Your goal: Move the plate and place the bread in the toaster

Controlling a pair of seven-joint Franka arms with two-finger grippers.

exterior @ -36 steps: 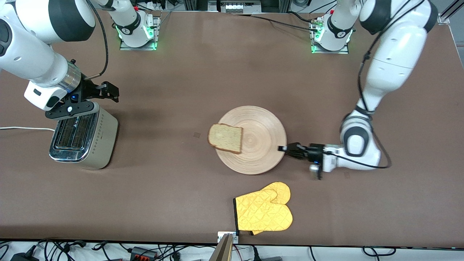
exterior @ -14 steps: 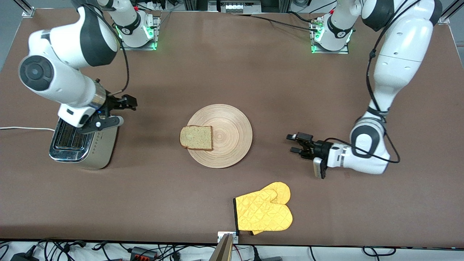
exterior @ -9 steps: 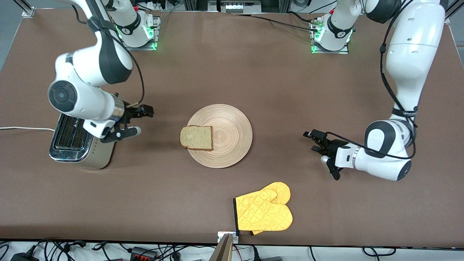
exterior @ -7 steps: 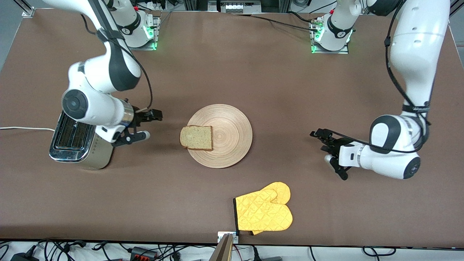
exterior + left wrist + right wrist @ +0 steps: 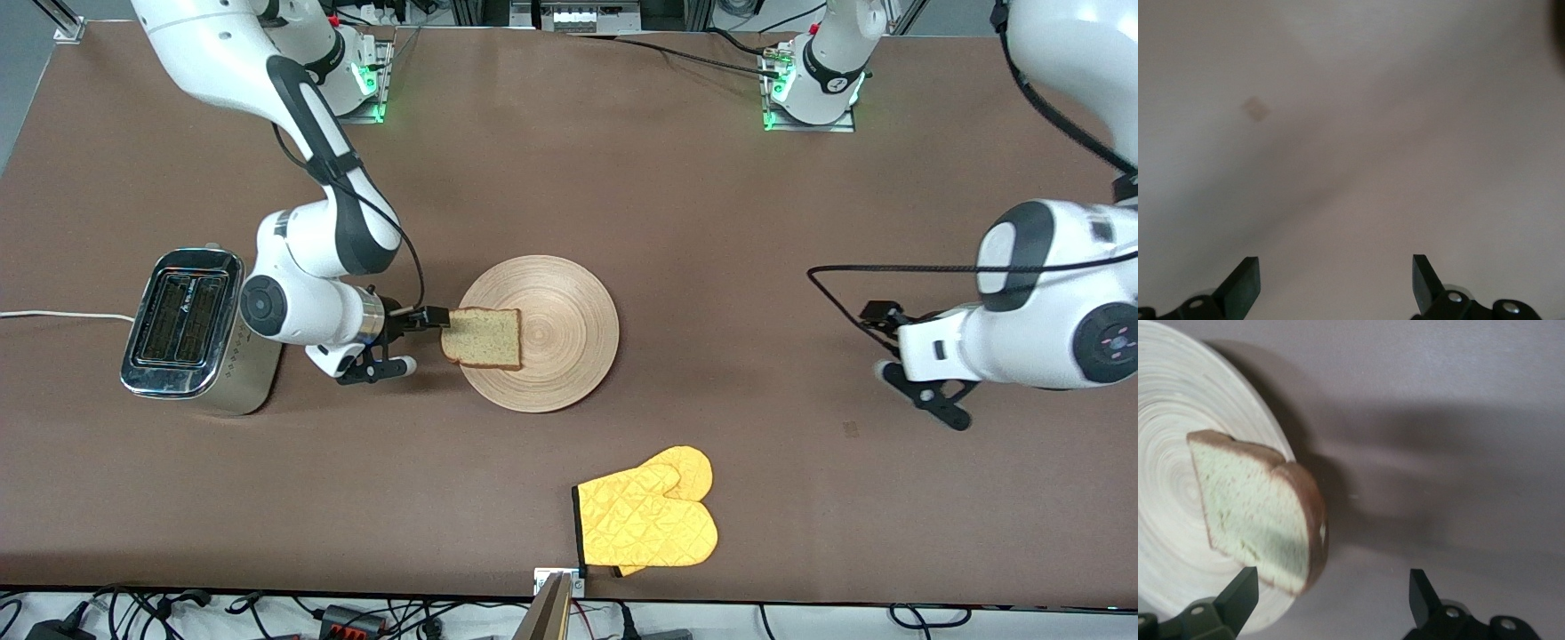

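Observation:
The wooden plate (image 5: pixel 560 307) lies mid-table. The bread (image 5: pixel 483 338) lies flat on it and overhangs its rim toward the right arm's end. My right gripper (image 5: pixel 434 318) is low beside that overhanging edge, between toaster and plate. In the right wrist view the gripper (image 5: pixel 1331 597) is open, and the bread's (image 5: pixel 1251 520) crust corner on the plate (image 5: pixel 1171 440) is level with the fingertips (image 5: pixel 1238 595). The beige toaster (image 5: pixel 191 329) stands at the right arm's end, both slots empty. My left gripper (image 5: pixel 876 313) is open over bare table at the left arm's end; its wrist view (image 5: pixel 1335 283) shows only table.
A yellow oven mitt (image 5: pixel 645 520) lies near the table's front edge, nearer the camera than the plate. The toaster's white cord (image 5: pixel 53 315) runs off the right arm's end of the table.
The plate with the bread slid toward the right arm's end, then the left gripper let go and drew back. The right gripper swung from over the toaster down to the bread's edge.

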